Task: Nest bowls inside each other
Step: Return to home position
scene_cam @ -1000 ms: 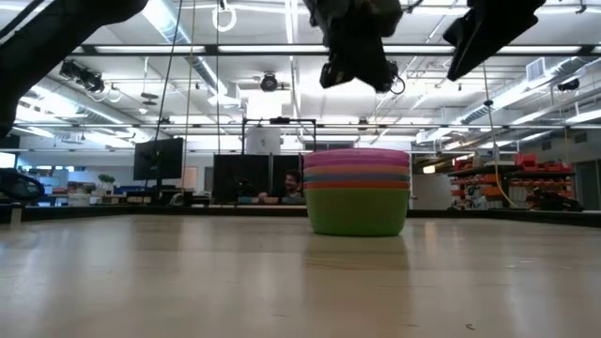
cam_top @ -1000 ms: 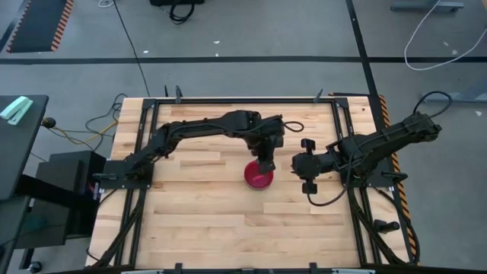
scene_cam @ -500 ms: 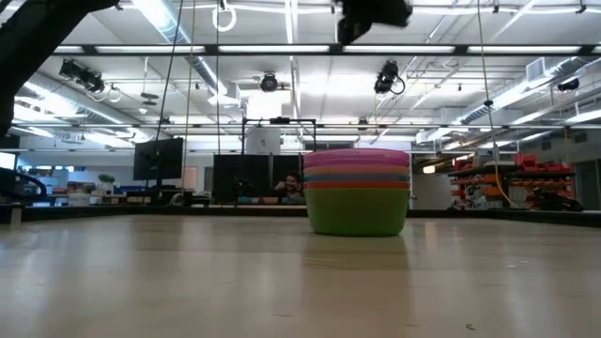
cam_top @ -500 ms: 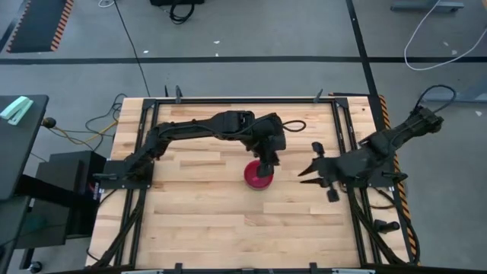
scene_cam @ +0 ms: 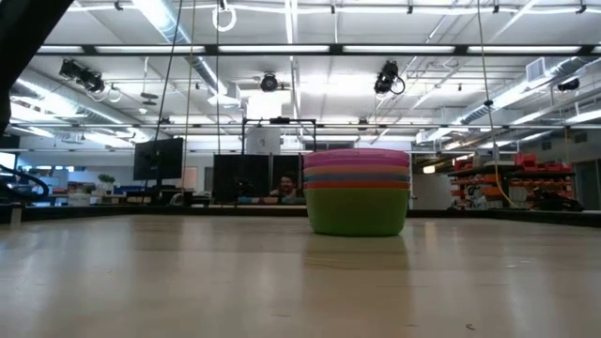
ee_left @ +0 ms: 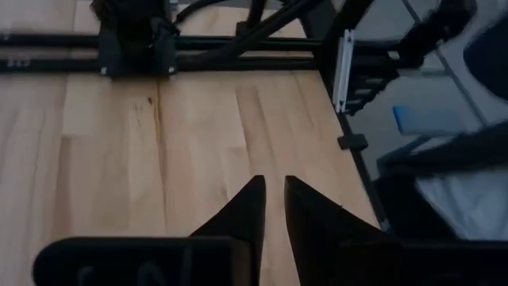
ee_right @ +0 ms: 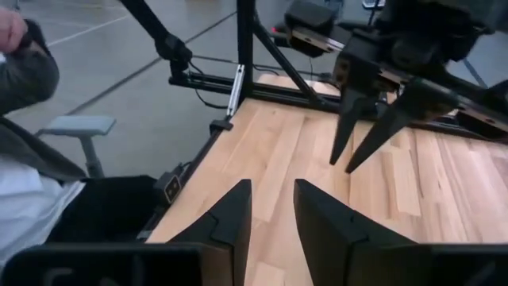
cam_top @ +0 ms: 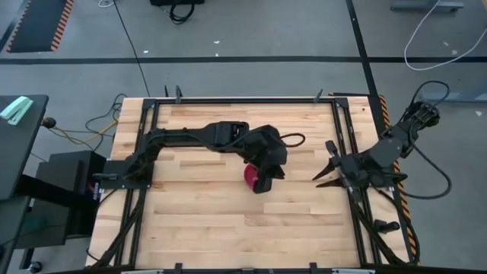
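The bowls stand as one nested stack (scene_cam: 357, 192) on the table's middle, resting on the green bottom bowl. Orange, blue and purple rims follow, with magenta-pink on top; no yellow bowl shows. From above only the pink top (cam_top: 249, 173) is seen. My left gripper (cam_top: 264, 183) hangs above the stack's near-right side, out of the low view. Its fingers (ee_left: 271, 187) stand a narrow gap apart and hold nothing. The right wrist view shows it too (ee_right: 343, 163). My right gripper (cam_top: 323, 169) is open and empty, to the right of the stack (ee_right: 271, 191).
Black frame rails (cam_top: 340, 129) run along the table's left and right sides. Bare wood (cam_top: 205, 221) lies on the near side of the stack. A person's hand and sleeve (ee_right: 24, 56) show beside the table, and another person (scene_cam: 289, 188) sits far behind it.
My left gripper has risen from just over the stack until it left the low view, and has shifted a little toward the near edge. My right arm has drawn back toward the table's right edge. The stack has stayed put.
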